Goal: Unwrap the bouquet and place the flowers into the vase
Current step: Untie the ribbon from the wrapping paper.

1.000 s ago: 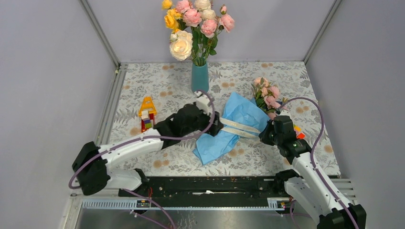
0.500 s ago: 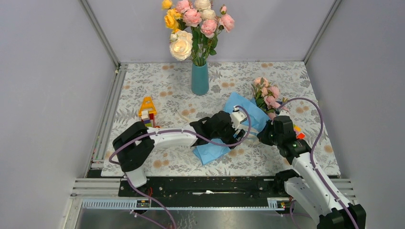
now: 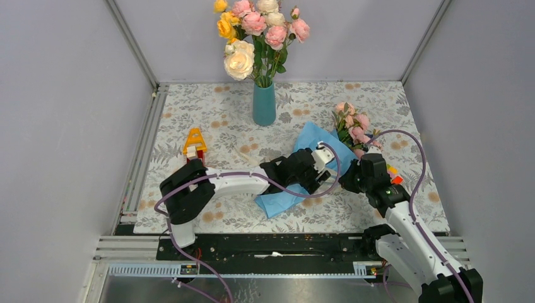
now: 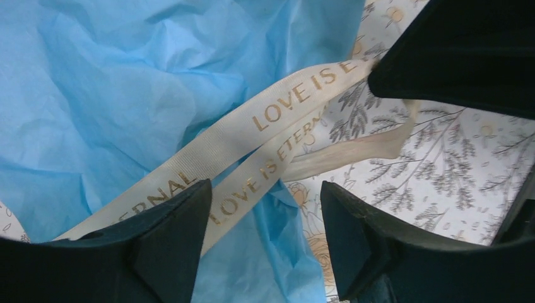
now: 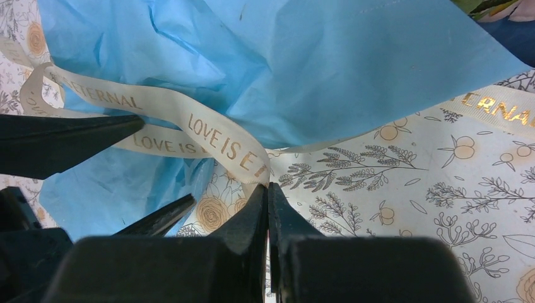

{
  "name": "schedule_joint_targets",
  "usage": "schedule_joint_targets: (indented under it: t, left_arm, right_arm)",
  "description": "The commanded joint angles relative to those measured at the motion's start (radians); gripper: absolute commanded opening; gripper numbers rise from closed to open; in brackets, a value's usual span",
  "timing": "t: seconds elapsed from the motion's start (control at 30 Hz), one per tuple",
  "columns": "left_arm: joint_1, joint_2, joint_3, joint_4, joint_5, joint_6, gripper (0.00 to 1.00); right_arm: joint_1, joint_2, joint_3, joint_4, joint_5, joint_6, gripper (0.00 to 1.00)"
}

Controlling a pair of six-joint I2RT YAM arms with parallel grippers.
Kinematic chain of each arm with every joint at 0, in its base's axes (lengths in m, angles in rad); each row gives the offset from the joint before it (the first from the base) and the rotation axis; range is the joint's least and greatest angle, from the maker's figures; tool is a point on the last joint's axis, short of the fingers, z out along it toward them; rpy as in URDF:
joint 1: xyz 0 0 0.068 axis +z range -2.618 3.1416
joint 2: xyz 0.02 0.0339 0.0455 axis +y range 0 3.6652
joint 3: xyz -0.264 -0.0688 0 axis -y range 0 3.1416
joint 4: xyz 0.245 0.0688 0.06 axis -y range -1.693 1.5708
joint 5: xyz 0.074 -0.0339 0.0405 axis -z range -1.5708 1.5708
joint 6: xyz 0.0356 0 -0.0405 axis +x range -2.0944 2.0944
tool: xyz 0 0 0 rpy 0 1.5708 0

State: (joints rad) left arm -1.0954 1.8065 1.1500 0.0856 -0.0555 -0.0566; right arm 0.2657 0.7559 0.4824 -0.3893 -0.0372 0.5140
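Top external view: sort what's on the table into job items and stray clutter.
Job: small pink rose bouquet in crinkled blue paper; cream printed ribbon; slim teal vase.
Stray: coloured toy-brick model; large yellow, cream and pink rose bunch standing in that vase.

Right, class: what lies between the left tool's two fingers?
In the left wrist view, a cream ribbon printed LOVE IS ETERNAL crosses the left tool's gap, over blue wrapping paper.

Bright, even light; wrist foregrounds perhaps soft.
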Motion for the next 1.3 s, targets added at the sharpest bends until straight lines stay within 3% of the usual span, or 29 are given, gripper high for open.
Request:
schedule_joint_targets:
  t: [0.0, 0.23, 0.43, 1.0, 1.27]
  left_arm:
    - [-0.007, 0.03, 0.025, 0.057, -0.06, 0.026, 0.64]
    - [-0.018, 0.047, 0.021, 0.063, -0.125, 0.022, 0.19]
    - [-0.018, 0.008, -0.002, 0.06, -0.155, -0.016, 0.02]
    - [-0.018, -0.135, -0.077, 0.053, -0.165, -0.169, 0.0]
    - [0.004, -0.171, -0.07, -0.009, -0.2, -0.242, 0.0]
  right_arm:
    - [-0.005, 0.017, -0.002, 0.03, -0.025, 0.009, 0.0]
    - [-0.005, 0.008, -0.012, 0.031, -0.005, 0.015, 0.0]
    - [-0.005, 0.005, -0.015, 0.031, 0.0, 0.012, 0.0]
    - [-0.005, -0.058, -0.057, 0.023, 0.117, 0.051, 0.0]
    - [-0.005, -0.113, -0.065, -0.04, 0.246, 0.083, 0.0]
